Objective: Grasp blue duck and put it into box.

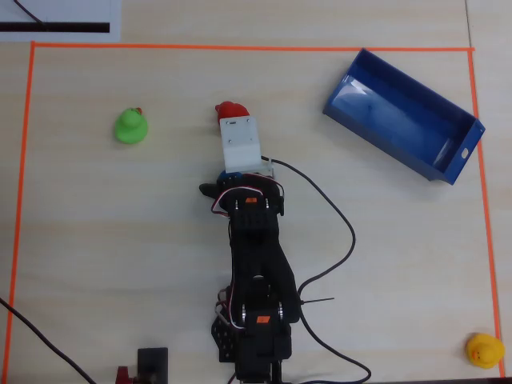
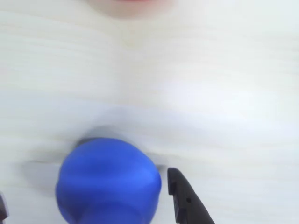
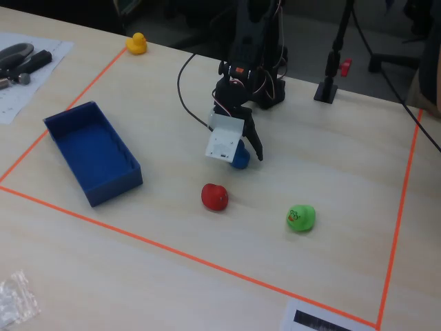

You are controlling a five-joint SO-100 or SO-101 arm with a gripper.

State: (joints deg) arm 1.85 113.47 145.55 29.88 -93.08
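Closing on the blue duck point(image 2: 108, 181) is the step in hand, judging by the pose. End effector point(image 2: 88, 198) is down at the surface point(image 1: 96, 240), fingers spread, duck sitting between them: wrist view shows one dark fingertip point(image 2: 180, 184) just beside the duck's right side with a thin gap, the other finger only a sliver at the left edge. Not pinching yet.

Where things are: in the fixed view the blue duck point(image 3: 240, 159) peeks out under the white wrist housing, on the surface, near the middle of the orange-taped area. Overhead, only a bit of blue point(image 1: 230, 172) shows beneath the arm. The red duck point(image 3: 214, 196) lies near, just beyond the end effector; the green duck point(image 3: 301, 218) is well apart. The box point(image 3: 114, 183) sits well apart to the left in the fixed view, open and looking empty.

Doing it well:
- Duck is round and smooth, likely to squirt out if pinched off-centre. Close across its widest part, low on the body.
- Duck looks nearer the right finger in wrist view; centre before closing, or it gets pushed sideways.
- Close slowly, don't lift until both fingers touch.
- Keep clear of the red duck ahead; no forward push.
- Lift straight up high enough to clear the box wall, then swing across.
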